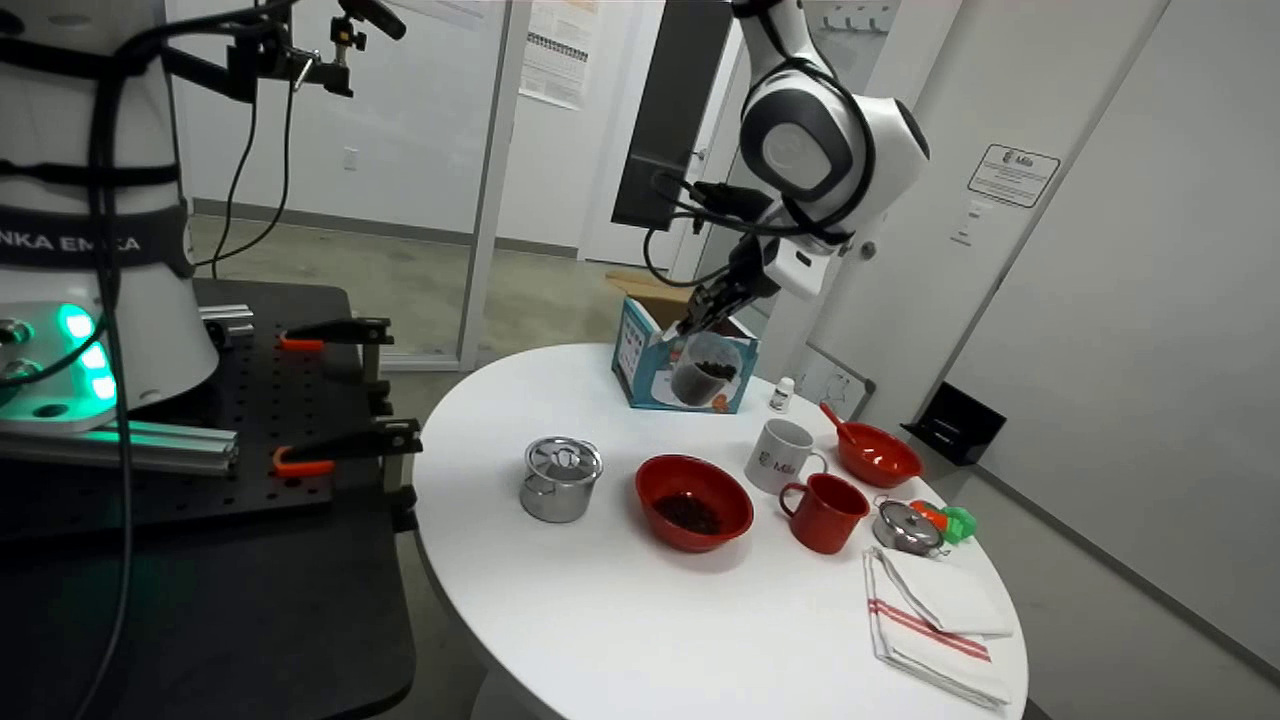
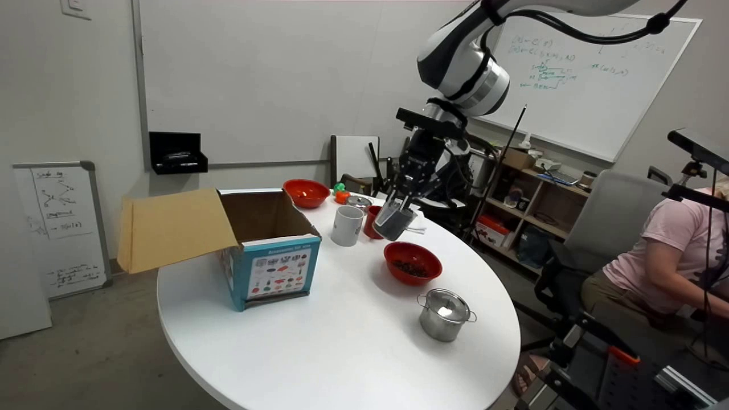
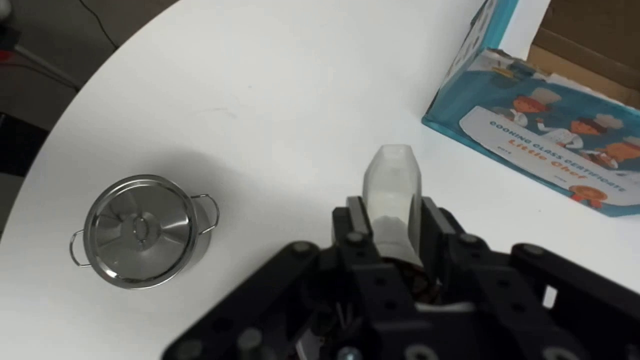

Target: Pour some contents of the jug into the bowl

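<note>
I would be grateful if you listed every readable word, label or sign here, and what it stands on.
"COOKING CLASS CERTIFICATE": box
"Little Chef": same side of the box
"Accessories": another side of the box, rest of that line blurred
"NKA EM KA": robot base, lettering partly covered
"Mila": white mug
"Mila": wall sign, smaller lines unreadable
Too small or blurred: large whiteboard, small whiteboard, wall poster, white bottle

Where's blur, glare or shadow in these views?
Wrist view: black gripper soft near the lens, larger lettering on the teal cardboard box readable; lidded steel pot has bright reflections and a soft shadow. In an exterior view, green lights on the white robot base glare. In an exterior view, a faint shadow lies beside the round red bowl holding dark bits.
</note>
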`<state>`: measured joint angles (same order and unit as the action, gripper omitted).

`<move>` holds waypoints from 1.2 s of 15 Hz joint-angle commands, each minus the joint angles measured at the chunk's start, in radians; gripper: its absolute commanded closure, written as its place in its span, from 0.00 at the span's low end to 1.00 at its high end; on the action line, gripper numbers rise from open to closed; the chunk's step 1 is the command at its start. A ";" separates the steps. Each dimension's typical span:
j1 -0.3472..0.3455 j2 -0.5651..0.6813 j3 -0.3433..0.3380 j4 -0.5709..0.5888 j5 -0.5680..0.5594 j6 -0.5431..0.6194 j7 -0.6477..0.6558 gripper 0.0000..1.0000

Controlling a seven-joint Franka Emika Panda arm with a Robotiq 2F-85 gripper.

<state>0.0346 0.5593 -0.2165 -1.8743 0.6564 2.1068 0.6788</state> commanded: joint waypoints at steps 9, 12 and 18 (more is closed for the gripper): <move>0.100 0.026 0.092 -0.069 -0.357 0.206 0.250 0.92; 0.096 0.077 0.107 -0.048 -0.369 0.218 0.281 0.91; 0.082 0.169 0.120 -0.007 -0.353 0.260 0.307 0.92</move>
<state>0.1271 0.6811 -0.1069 -1.9215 0.3148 2.3392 0.9525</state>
